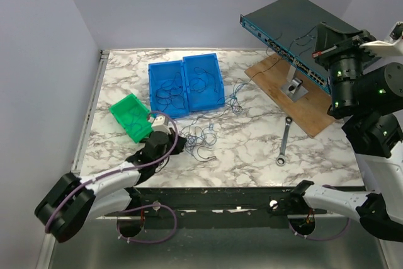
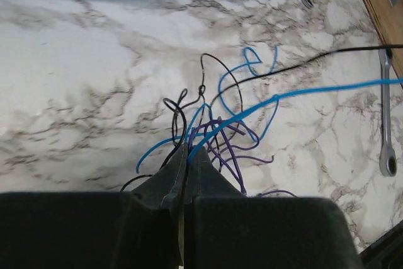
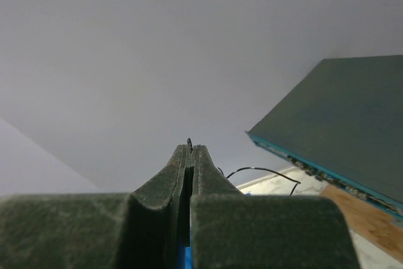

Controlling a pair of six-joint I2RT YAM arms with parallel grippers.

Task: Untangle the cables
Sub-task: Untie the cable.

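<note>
- Evidently the left claw (image 2: 187, 155) is clenching on the cables (image 2: 217, 127). Its tips are pinching a blue strand at the near edge of the knot, which is lying on the marble-patterned counter (image 2: 75, 92) just ahead of them.
- The right claw (image 3: 190, 149) is hanging clenched high above the counter. A hair-thin dark strand is poking out just beyond its tips, and the claw is apparently gripping it, though the contact is tiny.
- The cables are looking almost weightless and limp. Blue, purple and black strands are curling into springy loops, so they are likely to trail and snag on each other rather than lift as one piece.
- Their sheathing is looking smooth and faintly glossy, so a strand is probably going to slide through a loose pinch. A straight run close beside the knot is looking like a safer hold than a loop's crown.
- One blue and one black strand are running nearly straight away to the right of the left claw, towards the flat, silvery wrench (image 2: 385, 124), which is lying well apart from the knot.
</note>
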